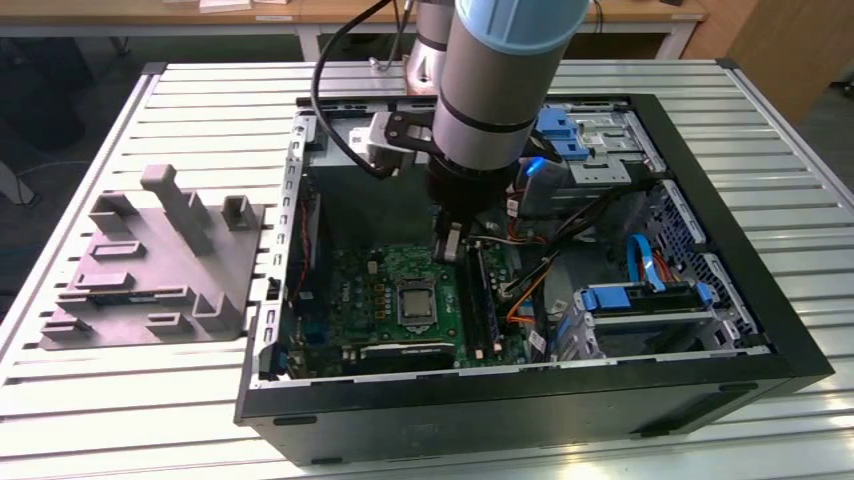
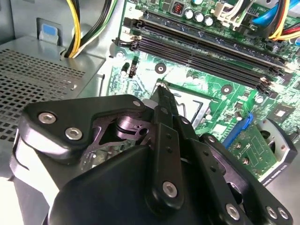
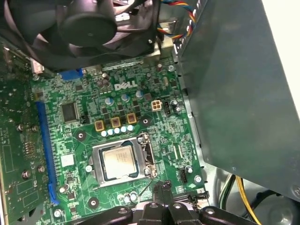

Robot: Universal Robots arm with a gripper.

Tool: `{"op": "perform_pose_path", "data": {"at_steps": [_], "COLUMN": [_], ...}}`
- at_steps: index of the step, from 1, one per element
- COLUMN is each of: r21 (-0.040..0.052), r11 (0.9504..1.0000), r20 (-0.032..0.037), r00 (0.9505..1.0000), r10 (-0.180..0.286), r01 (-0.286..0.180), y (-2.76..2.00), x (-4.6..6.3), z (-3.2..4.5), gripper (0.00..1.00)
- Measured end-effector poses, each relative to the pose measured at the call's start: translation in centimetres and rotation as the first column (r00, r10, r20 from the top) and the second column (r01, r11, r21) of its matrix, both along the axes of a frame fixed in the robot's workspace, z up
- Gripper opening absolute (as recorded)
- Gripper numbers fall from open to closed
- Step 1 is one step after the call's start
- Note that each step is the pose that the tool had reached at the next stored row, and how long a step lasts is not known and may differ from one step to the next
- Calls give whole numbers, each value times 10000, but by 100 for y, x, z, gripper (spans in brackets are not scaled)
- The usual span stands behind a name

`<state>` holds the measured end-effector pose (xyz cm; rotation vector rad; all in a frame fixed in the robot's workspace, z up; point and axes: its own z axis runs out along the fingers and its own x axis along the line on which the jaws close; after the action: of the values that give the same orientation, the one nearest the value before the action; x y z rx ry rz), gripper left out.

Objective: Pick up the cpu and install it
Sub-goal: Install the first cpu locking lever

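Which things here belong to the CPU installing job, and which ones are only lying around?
Belong to the job:
- cpu, lying in the socket frame on the motherboard
- gripper, close beside the socket

Just lying about:
- grey plastic fixture on the table
- memory slots
- case fan

Gripper [image 2: 161,91] fingertips pressed together, empty, hovering over green motherboard [image 2: 211,82] near black RAM slots [image 2: 201,49]; perforated metal panel [image 2: 42,89] alongside.

My worktop [image 1: 107,400], slatted pale metal, fills most of the exterior view. Beyond it, along the frame's top edge, a wooden table [image 1: 174,15] stands over dark floor [image 1: 54,110].
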<state>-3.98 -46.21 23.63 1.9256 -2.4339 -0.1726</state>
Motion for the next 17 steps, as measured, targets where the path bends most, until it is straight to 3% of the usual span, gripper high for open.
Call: {"op": "perform_pose_path", "data": {"at_steps": [5, 10, 15, 17], "r21": [-26, -35, -87, -93], "r11": [9996, 9992, 9974, 9964], "r20": [16, 236, 243, 299], "r00": [9996, 9989, 9971, 9959], "r10": [294, 403, 719, 849], "r01": [-294, -402, -717, -846], "y": [-10, -22, -25, -28], "x": [-7, -33, -53, -57], "z": [-2, -2, -2, -2], "gripper": [11, 11, 11, 11]}}
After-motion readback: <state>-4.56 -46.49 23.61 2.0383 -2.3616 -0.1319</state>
